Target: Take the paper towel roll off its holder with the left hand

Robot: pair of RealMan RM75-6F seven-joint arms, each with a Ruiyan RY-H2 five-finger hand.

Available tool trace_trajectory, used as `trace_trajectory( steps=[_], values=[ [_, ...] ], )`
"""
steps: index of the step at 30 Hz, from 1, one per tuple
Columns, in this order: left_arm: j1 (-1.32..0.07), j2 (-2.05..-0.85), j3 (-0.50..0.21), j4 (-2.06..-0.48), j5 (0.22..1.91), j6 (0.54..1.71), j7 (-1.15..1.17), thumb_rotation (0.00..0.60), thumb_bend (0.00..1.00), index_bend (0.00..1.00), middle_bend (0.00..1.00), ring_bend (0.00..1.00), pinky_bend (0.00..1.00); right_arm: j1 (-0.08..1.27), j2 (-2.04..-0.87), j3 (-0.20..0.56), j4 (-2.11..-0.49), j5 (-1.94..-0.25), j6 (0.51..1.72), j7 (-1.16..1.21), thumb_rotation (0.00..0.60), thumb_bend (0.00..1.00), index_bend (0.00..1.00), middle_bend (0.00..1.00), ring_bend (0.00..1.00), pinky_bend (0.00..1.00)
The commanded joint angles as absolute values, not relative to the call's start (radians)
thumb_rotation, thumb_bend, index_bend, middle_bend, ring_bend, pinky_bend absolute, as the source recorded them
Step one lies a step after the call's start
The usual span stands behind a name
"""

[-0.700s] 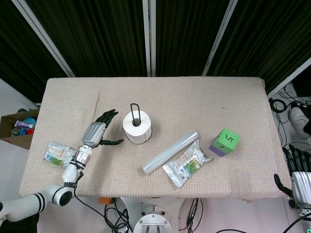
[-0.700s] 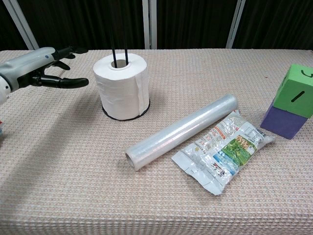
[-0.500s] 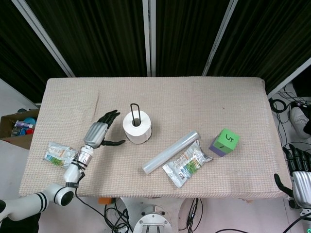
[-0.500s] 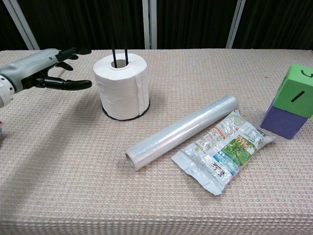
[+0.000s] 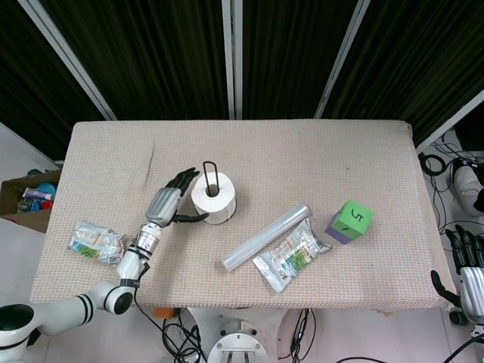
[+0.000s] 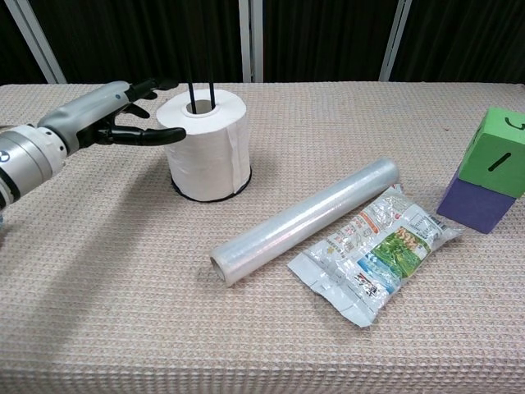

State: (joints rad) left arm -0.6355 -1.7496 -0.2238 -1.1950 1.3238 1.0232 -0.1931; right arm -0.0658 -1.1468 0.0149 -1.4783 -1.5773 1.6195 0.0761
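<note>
A white paper towel roll point(image 5: 214, 198) point(image 6: 204, 144) stands upright on its holder, whose two thin black rods point(image 6: 201, 92) stick up through the core and whose dark base point(image 6: 205, 195) rings the bottom. My left hand point(image 5: 169, 204) point(image 6: 104, 115) is right beside the roll on its left, fingers spread around the roll's side with the thumb at its near side and the other fingers at its far side. The fingertips reach the paper; no firm grip shows. My right hand point(image 5: 469, 265) hangs off the table's right front corner, fingers apart and holding nothing.
A roll of clear film point(image 5: 266, 237) point(image 6: 305, 220) lies diagonally right of the towel roll, with a printed snack bag point(image 5: 291, 255) point(image 6: 373, 250) beside it. A green and purple cube point(image 5: 349, 221) point(image 6: 490, 171) sits further right. Another packet point(image 5: 94, 242) lies near the table's left front edge.
My left hand has moved to the right, from a gap away up to the side of the towel roll. The roll and the right hand have not moved.
</note>
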Motion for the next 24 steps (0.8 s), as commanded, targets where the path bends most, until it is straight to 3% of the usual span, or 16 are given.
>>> trace_trajectory(
  steps=[1, 16, 20, 24],
  values=[
    [-0.650, -1.771, -0.225, -1.167, 1.328, 1.017, -0.203, 0.242, 0.06, 0.00, 0.00, 0.00, 0.15, -0.064, -1.147, 0.018, -1.470, -1.569, 1.612, 0.086, 0.600, 0.30, 0.00, 0.00, 0.00, 0.00],
    [-0.708, -1.905, -0.252, -1.008, 1.336, 1.032, -0.286, 0.262, 0.06, 0.00, 0.00, 0.00, 0.15, -0.059, -1.135, 0.031, -1.453, -1.543, 1.596, 0.119, 0.600, 0.30, 0.00, 0.00, 0.00, 0.00],
    [-0.716, -1.926, -0.254, -0.971, 1.333, 1.021, -0.330, 0.387, 0.06, 0.00, 0.00, 0.00, 0.15, -0.059, -1.131, 0.032, -1.455, -1.540, 1.593, 0.118, 0.600, 0.30, 0.00, 0.00, 0.00, 0.00],
    [-0.720, -1.930, -0.254, -0.956, 1.336, 1.017, -0.368, 0.582, 0.06, 0.00, 0.01, 0.00, 0.15, -0.057, -1.129, 0.032, -1.458, -1.538, 1.589, 0.115, 0.600, 0.30, 0.00, 0.00, 0.00, 0.00]
  ],
)
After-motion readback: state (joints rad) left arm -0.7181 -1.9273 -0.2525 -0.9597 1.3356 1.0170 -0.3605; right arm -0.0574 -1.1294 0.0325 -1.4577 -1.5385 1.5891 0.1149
